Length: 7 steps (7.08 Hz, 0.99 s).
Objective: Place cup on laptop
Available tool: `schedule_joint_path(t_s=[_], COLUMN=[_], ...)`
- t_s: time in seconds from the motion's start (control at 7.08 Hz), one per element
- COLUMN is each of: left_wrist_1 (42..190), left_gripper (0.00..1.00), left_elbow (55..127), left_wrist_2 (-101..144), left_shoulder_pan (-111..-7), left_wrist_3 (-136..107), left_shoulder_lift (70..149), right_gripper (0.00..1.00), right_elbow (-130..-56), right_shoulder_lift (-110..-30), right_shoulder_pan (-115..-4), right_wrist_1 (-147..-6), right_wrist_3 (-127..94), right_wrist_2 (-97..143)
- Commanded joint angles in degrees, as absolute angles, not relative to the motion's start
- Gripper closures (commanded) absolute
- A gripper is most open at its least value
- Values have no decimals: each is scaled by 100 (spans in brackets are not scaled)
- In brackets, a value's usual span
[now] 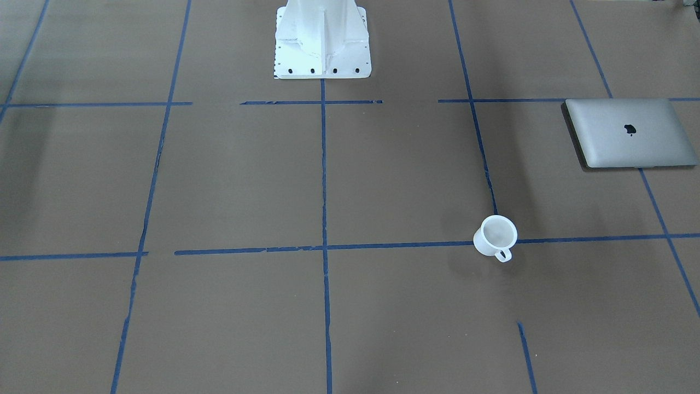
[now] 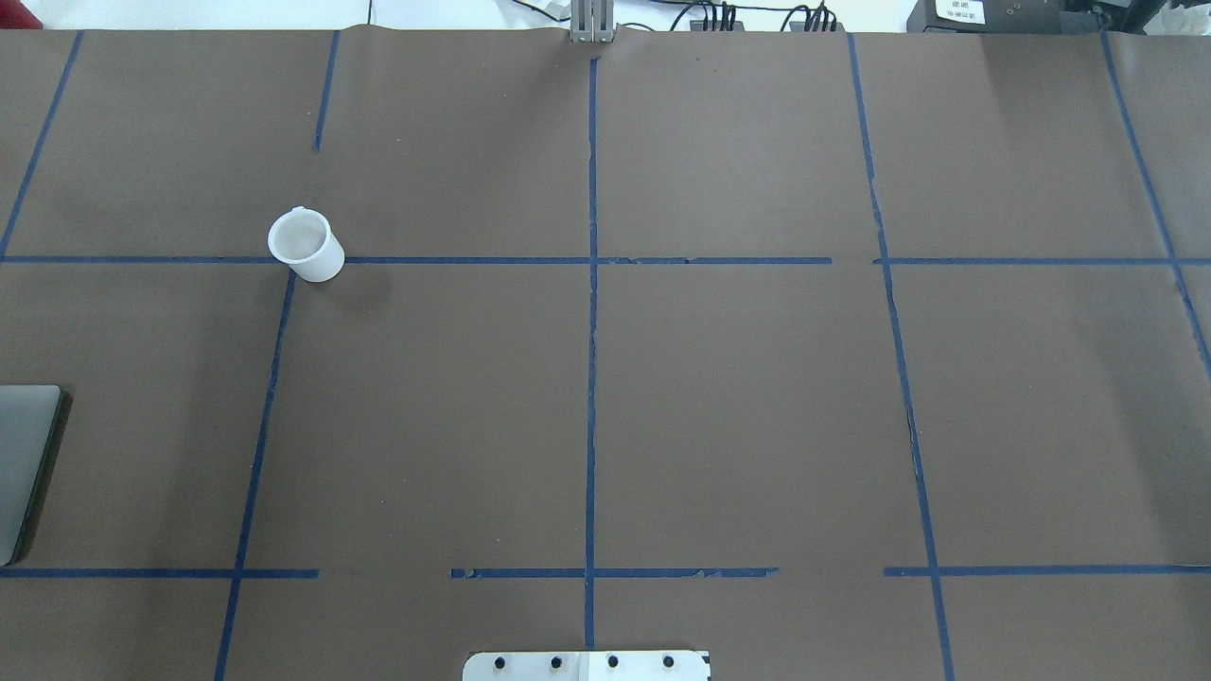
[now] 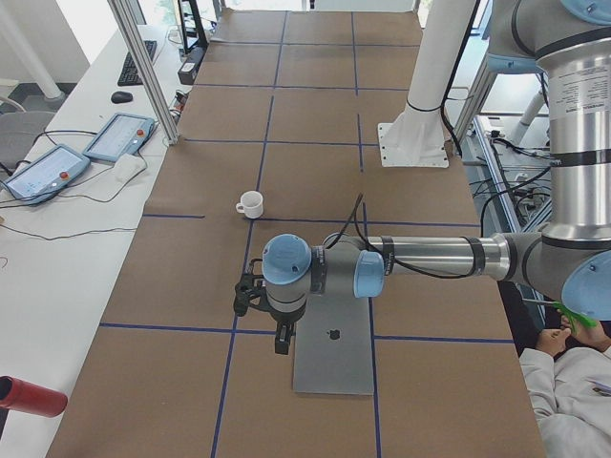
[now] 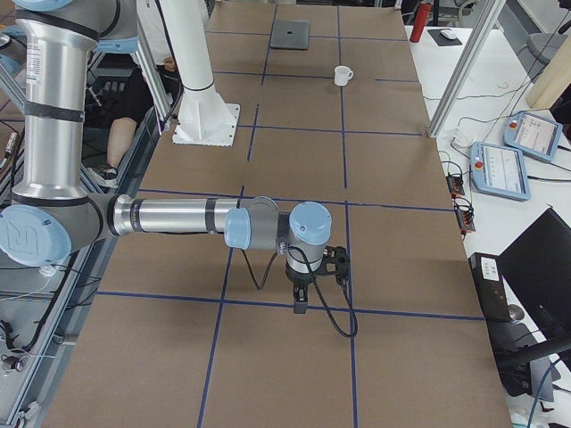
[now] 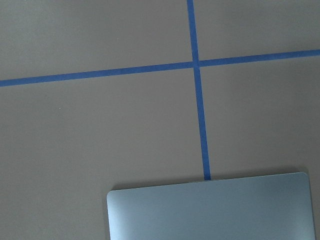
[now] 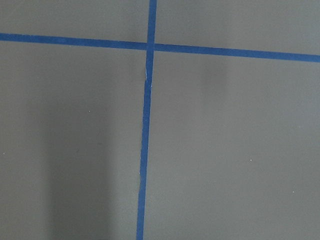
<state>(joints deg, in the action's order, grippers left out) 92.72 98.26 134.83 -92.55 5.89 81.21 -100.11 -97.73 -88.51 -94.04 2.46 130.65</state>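
Note:
The white cup (image 1: 495, 236) stands upright on the brown table, handle toward the operators' side; it also shows in the overhead view (image 2: 305, 246) and both side views (image 3: 250, 203) (image 4: 342, 75). The silver-grey laptop (image 1: 629, 133) lies closed and flat on the robot's left, cut by the overhead view's left edge (image 2: 24, 454). In the left side view my left gripper (image 3: 281, 342) hangs above the table beside the laptop's far corner (image 3: 334, 355); its wrist view shows the lid's edge (image 5: 210, 207). My right gripper (image 4: 301, 303) hangs over bare table far from both. I cannot tell whether either is open.
The white robot pedestal (image 1: 322, 41) stands at the table's robot side. Blue tape lines (image 2: 591, 378) grid the table. Teach pendants (image 3: 119, 136) and a metal post (image 3: 143, 67) sit beside the table. A person (image 3: 573, 372) sits near the robot.

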Motion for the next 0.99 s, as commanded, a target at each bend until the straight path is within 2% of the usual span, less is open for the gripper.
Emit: schedule_joint_path(t_s=[0.0,0.56,0.85], left_wrist_1=[9238,9334,9317], left_gripper=[0,0,0], left_elbow=[9844,9826,9800], left_wrist_2=[13482,13526,13526], left_shoulder_pan=[-9255,-8967,-8721], left_wrist_3=[589,563,-574], left_shoulder_lift=[8138,8191,8952], right_gripper=[0,0,0], right_elbow=[-10011,-10011,-10011], right_shoulder_lift=[-9773,-9773,-9773], right_shoulder_pan=[-8851,-8851,-8851], right_wrist_1=[-9404,-9404,-9404], right_wrist_3=[246,246,246], right_wrist_2=[13069,13069,13069])
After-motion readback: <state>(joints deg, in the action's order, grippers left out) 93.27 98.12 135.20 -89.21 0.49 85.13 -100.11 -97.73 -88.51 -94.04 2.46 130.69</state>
